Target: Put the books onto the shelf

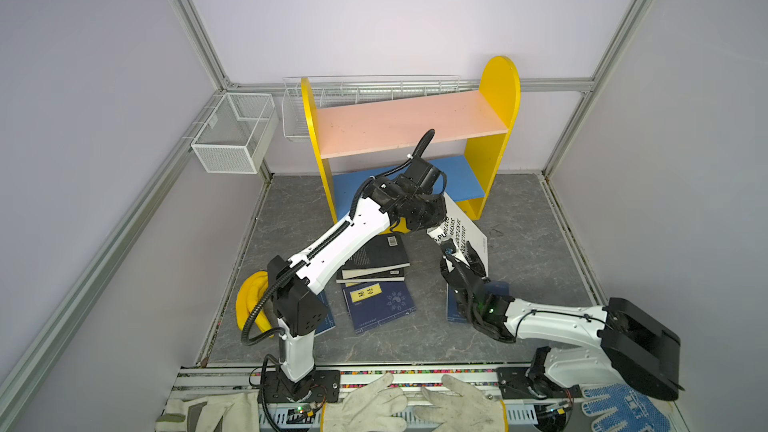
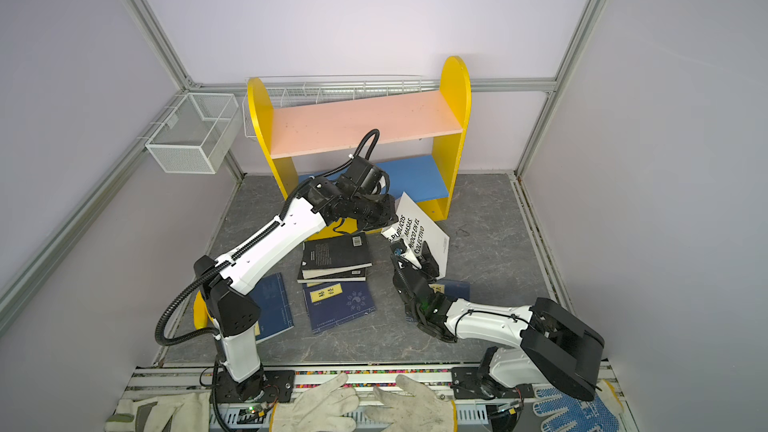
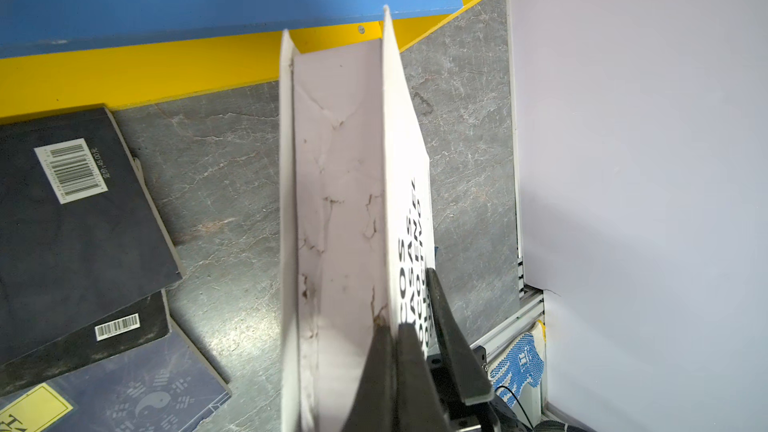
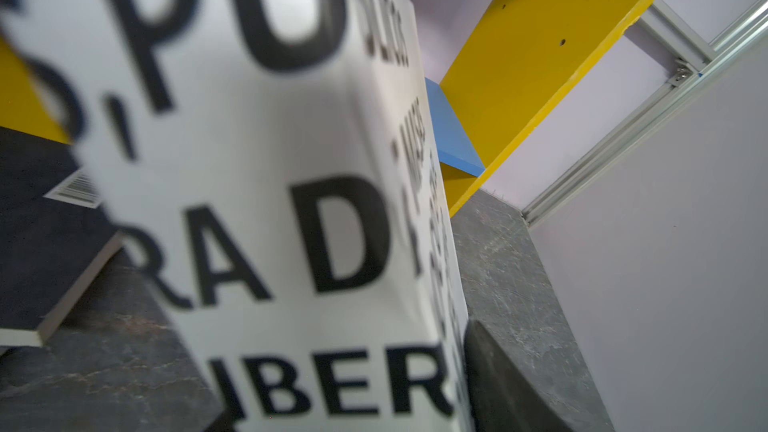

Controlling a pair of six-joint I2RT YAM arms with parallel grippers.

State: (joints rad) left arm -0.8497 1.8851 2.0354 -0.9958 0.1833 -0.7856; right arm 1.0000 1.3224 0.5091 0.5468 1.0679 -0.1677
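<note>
The left gripper [image 3: 392,328] is pinched together on one cover of the white book [image 1: 465,228], which is held tilted in the air just near the shelf's [image 1: 500,89] right end. The right gripper [image 1: 460,253] straddles the book's near edge; whether it clamps cannot be told. Nothing is shelved yet: the pink board [image 1: 407,122] and blue board [image 1: 461,178] are bare. The black paperbacks [image 1: 378,253] and navy books [image 1: 378,303] lie flat, centre-left. The mesh baskets [image 1: 232,135] look empty.

**Matt boards, creased paper**

The shelf [image 1: 494,89] has smooth, matt painted boards. In front of it, the white book [image 3: 340,201] shows creased, scuffed paper inside its cover, and the black paperback [image 3: 62,243] looks matt. The floor [image 1: 519,209] under the shelf is marbled grey. Behind the shelf, the wire basket [image 1: 293,118] is white-coated metal.
</note>
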